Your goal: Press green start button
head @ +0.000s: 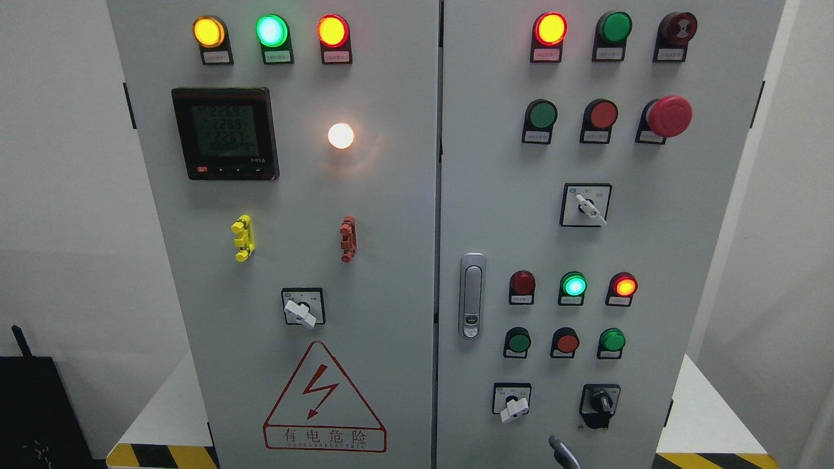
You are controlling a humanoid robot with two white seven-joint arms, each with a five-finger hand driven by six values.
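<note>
The grey control cabinet has two doors. The right door [651,260] carries three unlit green push buttons: one in the upper row [542,115], one at the lower left [519,341] and one at the lower right [612,339]. Their labels are too small to read. A green lamp [574,284] glows between two red lamps. A grey tip of my right hand [563,454] pokes in at the bottom edge, below the lower buttons and apart from the panel controls. The rest of the hand is hidden. My left hand is out of view.
A red mushroom stop button [669,116] and a red button [603,114] sit next to the upper green one. Rotary switches [586,205] [512,400] [600,404], a door handle [472,294] and a meter [225,133] are on the panel.
</note>
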